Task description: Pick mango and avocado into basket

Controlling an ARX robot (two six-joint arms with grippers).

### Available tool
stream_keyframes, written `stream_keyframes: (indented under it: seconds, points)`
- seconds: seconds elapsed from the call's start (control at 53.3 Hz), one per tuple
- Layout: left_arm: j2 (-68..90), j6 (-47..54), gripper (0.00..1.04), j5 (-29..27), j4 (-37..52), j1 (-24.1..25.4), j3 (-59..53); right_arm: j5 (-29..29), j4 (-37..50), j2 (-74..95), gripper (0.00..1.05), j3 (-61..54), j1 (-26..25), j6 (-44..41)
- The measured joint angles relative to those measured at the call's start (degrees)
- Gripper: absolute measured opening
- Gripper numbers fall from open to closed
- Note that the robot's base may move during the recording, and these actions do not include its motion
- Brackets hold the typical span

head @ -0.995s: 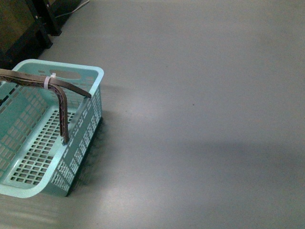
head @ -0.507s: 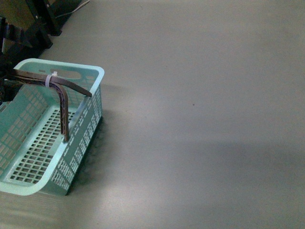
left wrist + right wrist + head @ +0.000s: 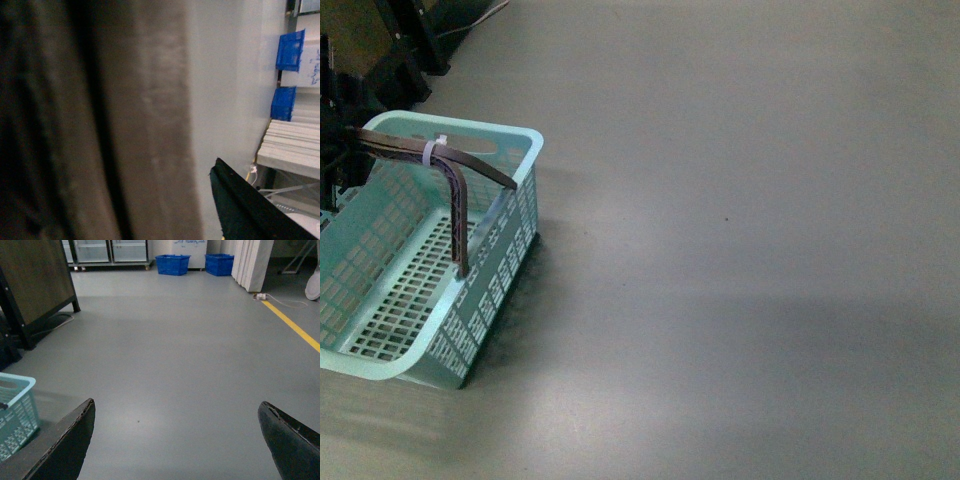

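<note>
The light teal basket [image 3: 510, 250] sits at the left of the front view, its slotted floor bare. Its brown handle [image 3: 455, 215] stands up, with a white zip tie [image 3: 435, 150] near the bend. My left gripper [image 3: 348, 142] is at the far left edge, shut on that handle. In the left wrist view the handle [image 3: 145, 125] is a close brown blur beside one dark finger [image 3: 240, 205]. My right gripper [image 3: 177, 440] is open over bare floor, and a corner of the basket [image 3: 15, 415] shows beside it. The mango and the avocado are out of view.
Grey floor [image 3: 740, 250] stretches to the right of the basket. Dark furniture legs [image 3: 405, 50] stand behind it. Farther off are two blue crates [image 3: 172, 264] [image 3: 219, 264], leaning white panels [image 3: 255, 265], a dark cabinet [image 3: 35, 280] and a yellow floor line [image 3: 295, 327].
The basket has shifted slightly right and away, its near end rising a little. My left gripper, already in frame a second ago, still shows at the left edge on the handle.
</note>
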Motion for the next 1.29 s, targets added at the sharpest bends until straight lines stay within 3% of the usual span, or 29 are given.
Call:
stream_keyframes:
  seconds: [0.15, 0.45, 0.713, 0.92, 1.295]
  points:
    - [-1.4, -4.2, 0.28, 0.0, 1.0, 0.1, -2.3, 0.0, 0.0, 0.0, 0.96, 0.0, 0.0, 0.0]
    - [-9.0, -5.0, 0.28, -0.5, -0.6, -0.2, -12.2, 0.0, 0.0, 0.0, 0.96, 0.0, 0.0, 0.0]
    - [-29.3, -11.5, 0.27, -0.2, -5.8, 0.1, -25.7, 0.0, 0.0, 0.0, 0.96, 0.0, 0.0, 0.0]
    - [-54.7, -14.0, 0.27, 0.4, -20.6, 2.1, -34.7, 0.0, 0.0, 0.0, 0.96, 0.0, 0.0, 0.0]
    - [-86.2, -13.8, 0.27, -0.1, -49.7, 3.9, -32.0, 0.0, 0.0, 0.0, 0.96, 0.0, 0.0, 0.0]
